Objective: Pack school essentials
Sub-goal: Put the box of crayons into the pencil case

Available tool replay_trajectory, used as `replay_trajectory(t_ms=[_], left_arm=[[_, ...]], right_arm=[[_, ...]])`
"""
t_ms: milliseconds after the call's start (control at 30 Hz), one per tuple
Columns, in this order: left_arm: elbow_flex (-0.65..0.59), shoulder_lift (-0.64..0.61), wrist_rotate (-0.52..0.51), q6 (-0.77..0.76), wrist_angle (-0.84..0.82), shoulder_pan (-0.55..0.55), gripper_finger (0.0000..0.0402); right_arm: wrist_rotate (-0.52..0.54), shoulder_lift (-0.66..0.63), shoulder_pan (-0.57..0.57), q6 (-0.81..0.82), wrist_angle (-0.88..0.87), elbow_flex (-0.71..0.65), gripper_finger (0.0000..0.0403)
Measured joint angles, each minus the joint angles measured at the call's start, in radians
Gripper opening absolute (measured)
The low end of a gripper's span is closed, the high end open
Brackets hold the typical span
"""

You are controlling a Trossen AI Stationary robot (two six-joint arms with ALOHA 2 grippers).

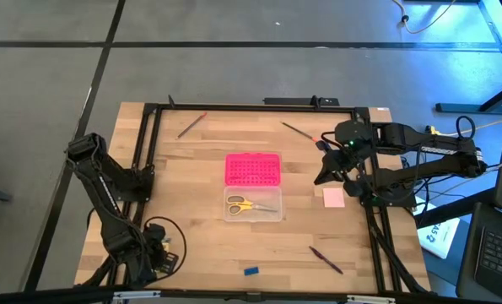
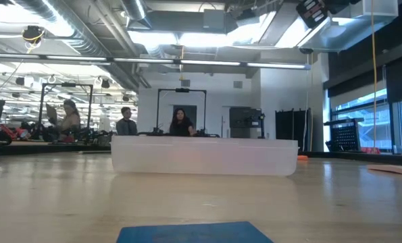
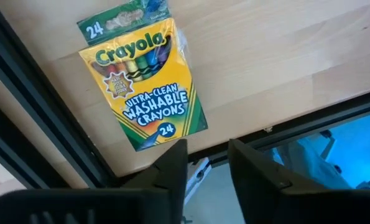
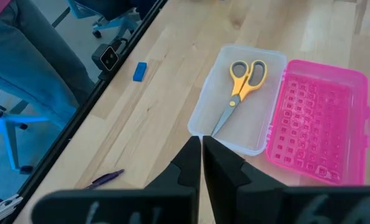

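Observation:
A yellow-green crayon box [image 3: 141, 78] lies flat on the table's near left corner. My left gripper [image 3: 208, 162] hangs open just above the box's lower end, pointing down, with nothing between its fingers. The yellow-handled scissors [image 4: 240, 84] lie inside the clear plastic box [image 1: 253, 207] at mid-table. The pink dotted lid [image 1: 252, 169] lies right behind that box. A pale pink pad [image 1: 333, 198], a blue eraser [image 1: 251, 271], two pencils [image 1: 191, 125] [image 1: 297, 129] and a pen [image 1: 326, 260] lie loose on the table. My right gripper [image 4: 201, 149] hovers shut above the right side.
A black metal frame [image 1: 149, 135] runs around the tabletop, and its rail passes close to the crayon box [image 3: 41, 118]. The eraser [image 2: 194, 233] lies near the front edge. People sit in the room far behind the table.

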Motion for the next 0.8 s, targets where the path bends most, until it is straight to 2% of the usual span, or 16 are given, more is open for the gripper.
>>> replay_trajectory(t_ms=[333,667,800], left_arm=[[0.0,0.0,0.0,-0.001,-0.021,0.001,0.0237],[0.0,0.0,-0.013,-0.01,-0.021,0.001,0.0387],[0.0,0.0,-0.029,-0.027,-0.021,0.001,0.0392]], right_arm=[[0.0,0.0,0.0,0.0,0.0,0.0,0.0021],[0.0,0.0,0.0,0.0,0.0,0.0,0.0021],[0.0,0.0,0.0,0.0,0.0,0.0,0.0021]])
